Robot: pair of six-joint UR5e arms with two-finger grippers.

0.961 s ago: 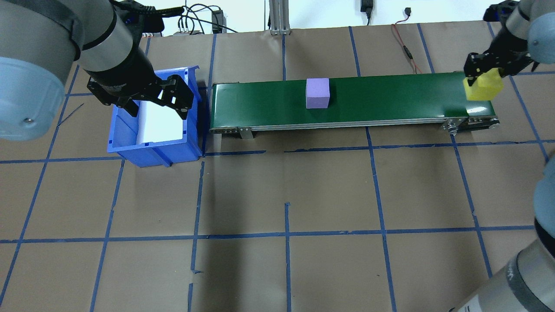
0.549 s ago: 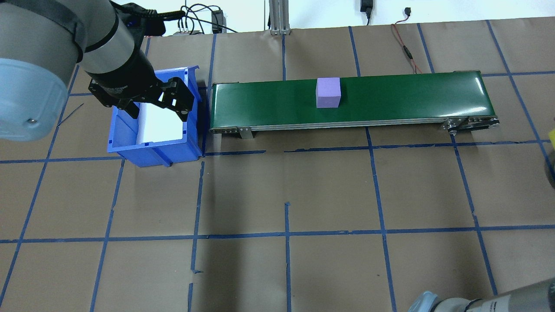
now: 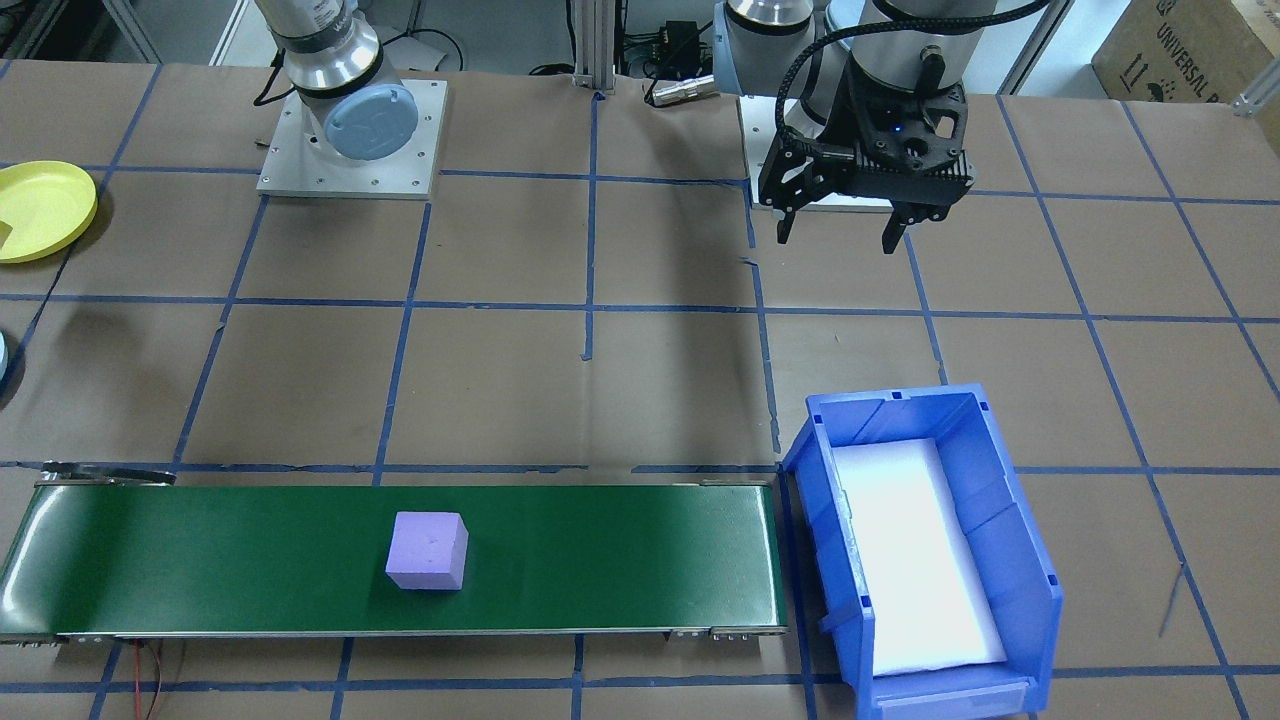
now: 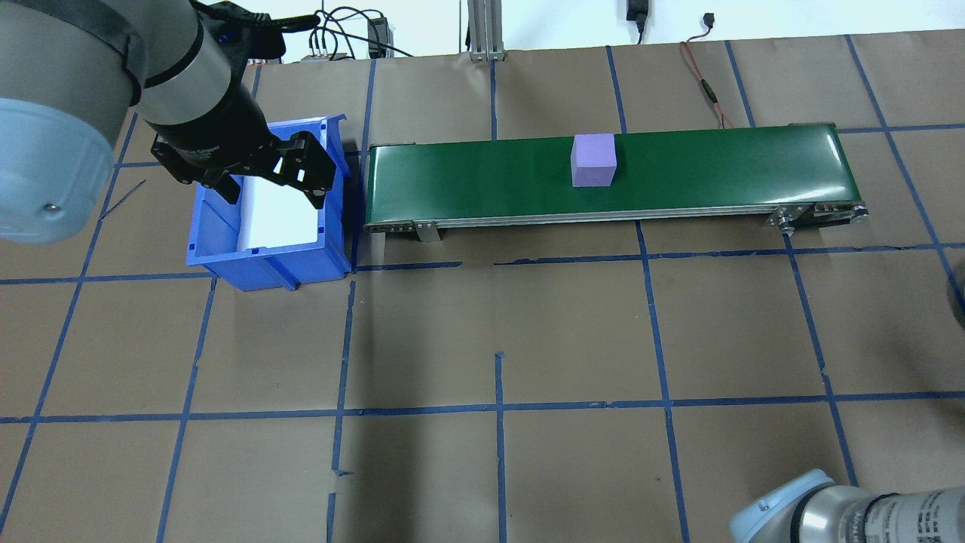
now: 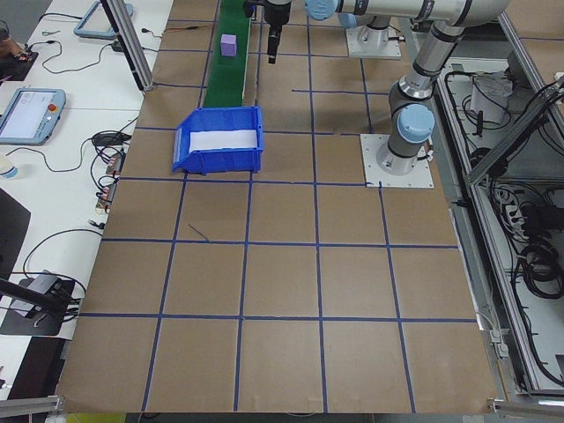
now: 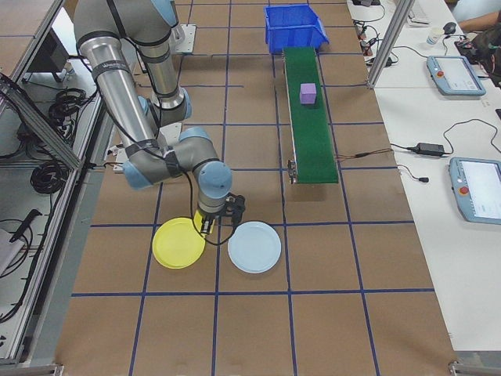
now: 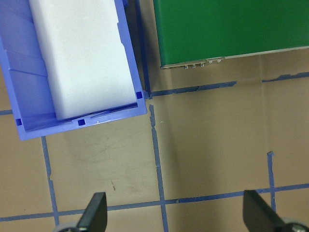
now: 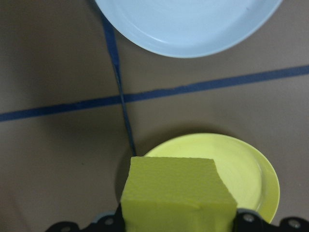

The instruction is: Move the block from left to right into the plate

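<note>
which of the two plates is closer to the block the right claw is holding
The yellow plate. In the right wrist view it lies just beyond the yellow block held in the right claw, while the pale blue plate lies farther off, across the blue tape line.

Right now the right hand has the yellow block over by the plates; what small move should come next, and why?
Probably ease the right hand a little further over the yellow plate before lowering. In the wrist view the yellow block overhangs the plate's near edge rather than its middle, and the light blue plate lies just beyond.
</note>
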